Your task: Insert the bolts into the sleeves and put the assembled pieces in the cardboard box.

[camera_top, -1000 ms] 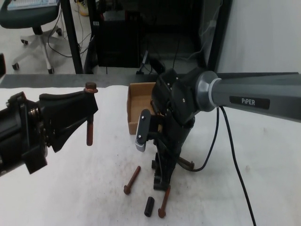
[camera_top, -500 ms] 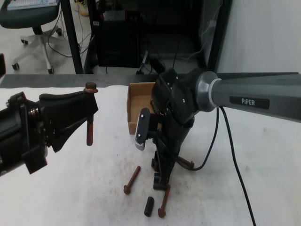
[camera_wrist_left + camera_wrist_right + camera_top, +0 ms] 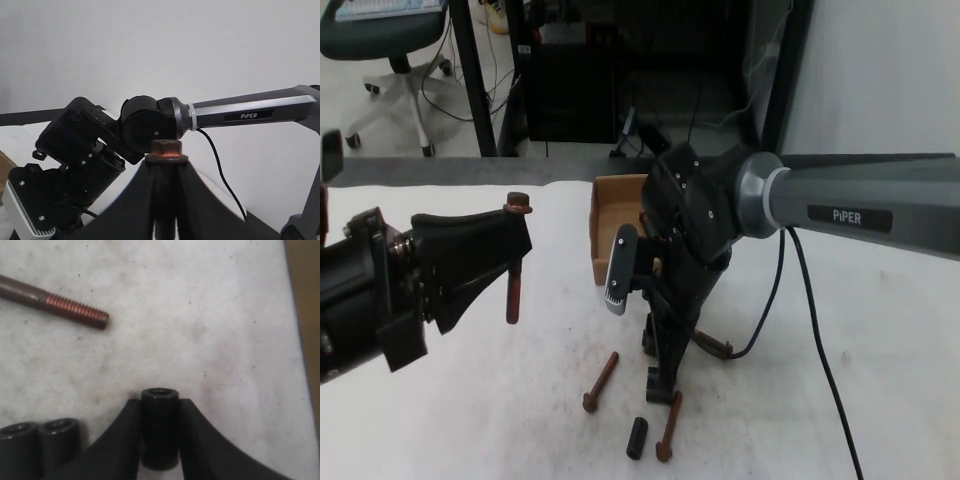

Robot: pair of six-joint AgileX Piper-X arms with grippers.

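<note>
Rust-brown bolt [image 3: 512,275] hangs upright, head up, pinched between the closed fingers of the left gripper [image 3: 516,238] above the white bench cover [image 3: 470,400]. The right gripper [image 3: 160,407] is clamped on a black sleeve [image 3: 159,437] low over the cover beside loose bolts [image 3: 601,381], with the cardboard box [image 3: 615,205] beyond.

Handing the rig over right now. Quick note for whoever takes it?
Left end effector: shut on a rusty brown steel bolt, upright, head up, above the bench.
Right end effector: shut on a short black cylindrical sleeve, low over the white bench cover.
On the cover: loose bolts, a loose black sleeve. The brown cardboard box sits behind the right arm.
Done: both parts picked. Left: join, box, repeat.
</note>
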